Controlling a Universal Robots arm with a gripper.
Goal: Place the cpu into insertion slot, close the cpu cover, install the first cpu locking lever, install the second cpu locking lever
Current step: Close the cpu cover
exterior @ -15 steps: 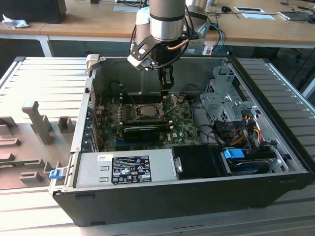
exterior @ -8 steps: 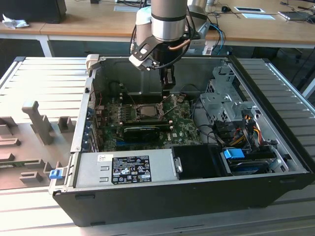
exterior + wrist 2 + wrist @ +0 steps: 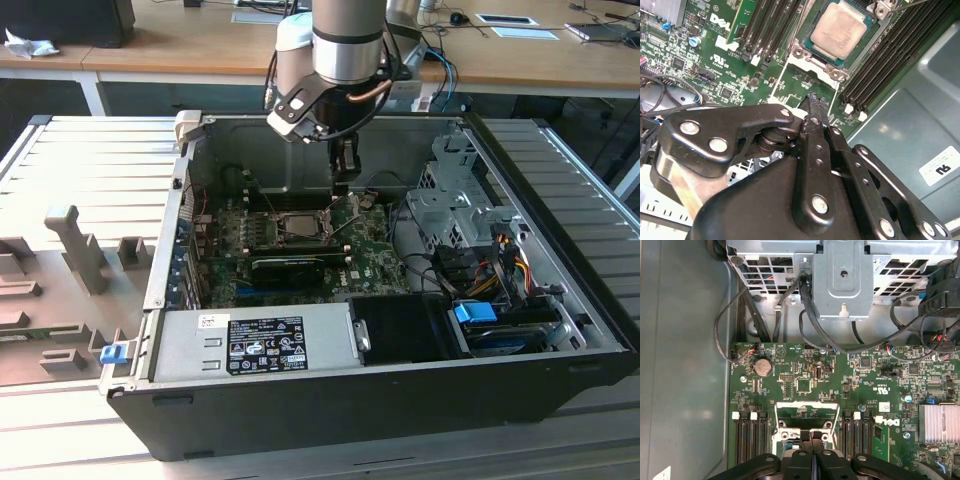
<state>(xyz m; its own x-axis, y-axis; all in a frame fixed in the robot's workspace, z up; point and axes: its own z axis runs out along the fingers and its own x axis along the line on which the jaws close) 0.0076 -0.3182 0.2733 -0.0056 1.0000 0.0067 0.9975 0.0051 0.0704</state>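
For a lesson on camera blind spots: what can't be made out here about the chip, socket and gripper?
Socket, first wrist view: mostly hidden behind the gripper.
Chip, exterior view: too small to judge its seating.
Board, second wrist view: large part hidden by the gripper's linkage.

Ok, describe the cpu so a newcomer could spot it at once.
Inside the open black computer case lies the green board. Between banks of long narrow black slots sits the square insertion slot, with the cpu lying in it. It is the one solid flat square with a silvery top, unlike the long black slots beside it.
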